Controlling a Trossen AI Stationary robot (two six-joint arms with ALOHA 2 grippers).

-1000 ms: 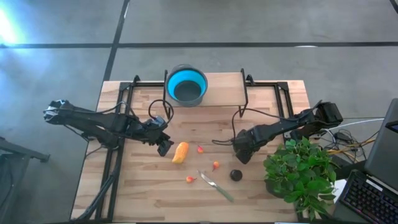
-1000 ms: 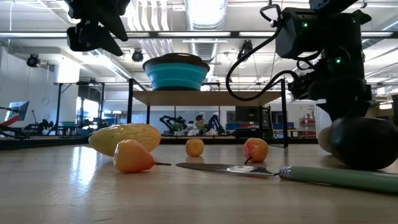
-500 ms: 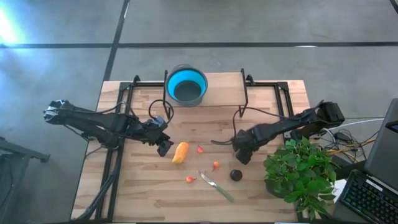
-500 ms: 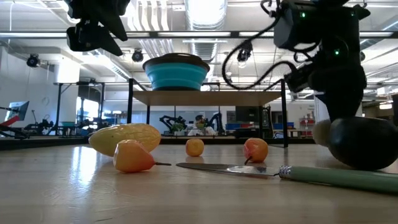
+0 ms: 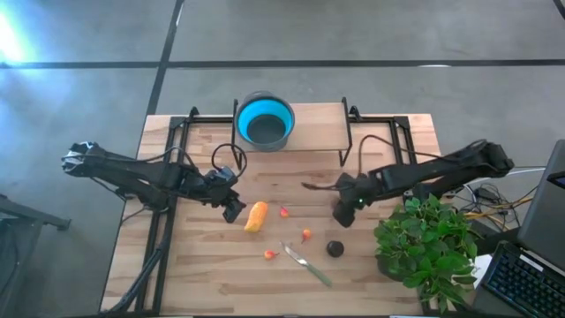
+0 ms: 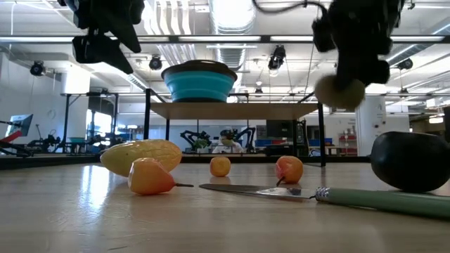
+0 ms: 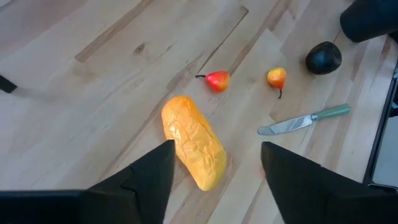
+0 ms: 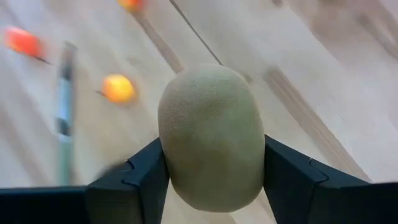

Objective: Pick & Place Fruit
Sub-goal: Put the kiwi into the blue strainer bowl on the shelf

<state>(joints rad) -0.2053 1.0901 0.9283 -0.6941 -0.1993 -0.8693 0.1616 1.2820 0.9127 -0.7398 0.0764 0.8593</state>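
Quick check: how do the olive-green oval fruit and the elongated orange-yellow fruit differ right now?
The olive-green oval fruit is clamped between the right gripper's fingers and hangs clear of the table in the low view; the elongated orange-yellow fruit lies free on the wooden table, with the open left gripper just beside it. The green one is short and matte, the yellow one long with a wrinkled sheen. Both are single whole pieces.

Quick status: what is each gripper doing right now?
Left gripper: jaws open, empty, hanging over the orange-yellow fruit.
Right gripper: jaws shut on the olive-green oval fruit, lifted off the table.
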